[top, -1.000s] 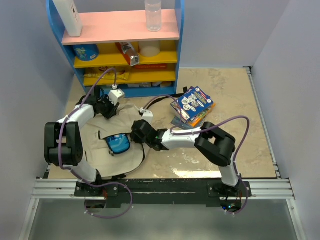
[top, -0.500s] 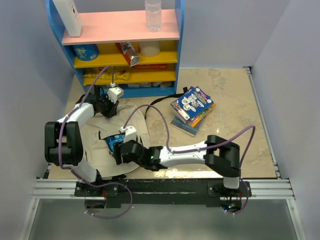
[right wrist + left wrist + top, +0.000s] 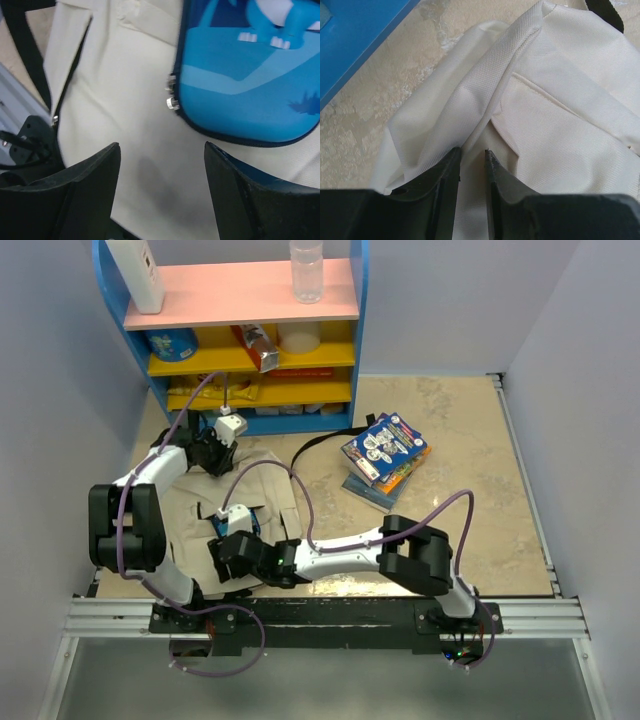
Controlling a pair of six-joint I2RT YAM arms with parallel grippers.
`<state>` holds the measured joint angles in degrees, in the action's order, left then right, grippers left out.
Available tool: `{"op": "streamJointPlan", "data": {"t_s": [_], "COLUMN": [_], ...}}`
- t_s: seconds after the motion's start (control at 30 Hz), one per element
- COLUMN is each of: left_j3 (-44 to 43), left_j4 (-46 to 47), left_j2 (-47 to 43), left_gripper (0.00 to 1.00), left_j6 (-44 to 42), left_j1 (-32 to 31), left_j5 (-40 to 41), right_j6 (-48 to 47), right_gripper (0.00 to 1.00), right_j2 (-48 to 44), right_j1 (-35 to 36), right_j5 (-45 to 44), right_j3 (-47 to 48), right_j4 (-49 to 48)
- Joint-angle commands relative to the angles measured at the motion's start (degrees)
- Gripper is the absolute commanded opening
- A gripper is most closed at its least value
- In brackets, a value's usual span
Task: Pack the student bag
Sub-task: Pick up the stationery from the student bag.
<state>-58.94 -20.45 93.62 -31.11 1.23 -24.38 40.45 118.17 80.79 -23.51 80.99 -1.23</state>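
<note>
Student bag (image 3: 185, 520) lies flat beneath both claws. The left gripper (image 3: 472, 152) is pinched on a fold of its cream cloth. The right gripper (image 3: 162, 146) hangs spread and empty just above that cloth, with the blue pencil case (image 3: 250, 85) just beside one finger. The risk, as I judge it, is that the thin left pinch slips and the opening collapses.

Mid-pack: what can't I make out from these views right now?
- Right wrist view: the top and right edges cut off the pencil case.
- Top view: the right arm covers most of it.
- The student bag: no view settles whether the case lies inside or on top.
</note>
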Motion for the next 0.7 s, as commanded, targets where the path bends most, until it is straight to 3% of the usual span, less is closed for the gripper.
{"op": "streamJointPlan", "data": {"t_s": [0.0,0.17,0.4,0.57,0.67], "left_j3": [-0.8,0.6,3.6,5.4,6.4], "left_j4": [-3.0,-3.6,-3.4,-2.8,-2.1], "left_j2": [-1.7,-2.5,-4.2,-4.7,-5.6], "left_gripper": [0.31,0.30,0.29,0.29,0.28], "left_j6": [-1.6,-3.2,-5.4,-5.3,-5.4], "left_j1": [0.6,0.6,1.5,1.7,2.0], "left_j5": [-2.4,-2.0,-0.1,1.7,3.0], "right_j6": [6.5,15.5,25.4,30.0,29.1], "right_gripper": [0.71,0.75,0.78,0.77,0.77], "right_j2": [-0.7,-6.0,-5.1,-2.7,-2.9], "right_j1": [-3.4,-10.5,-15.0,-17.2,-17.2], "right_j5": [3.2,12.1,20.2,24.9,25.7], "right_j3": [-3.9,-20.0,-27.6,-28.2,-26.4], "right_j4": [-2.5,-20.4,-38.3,-45.2,-41.7]}}
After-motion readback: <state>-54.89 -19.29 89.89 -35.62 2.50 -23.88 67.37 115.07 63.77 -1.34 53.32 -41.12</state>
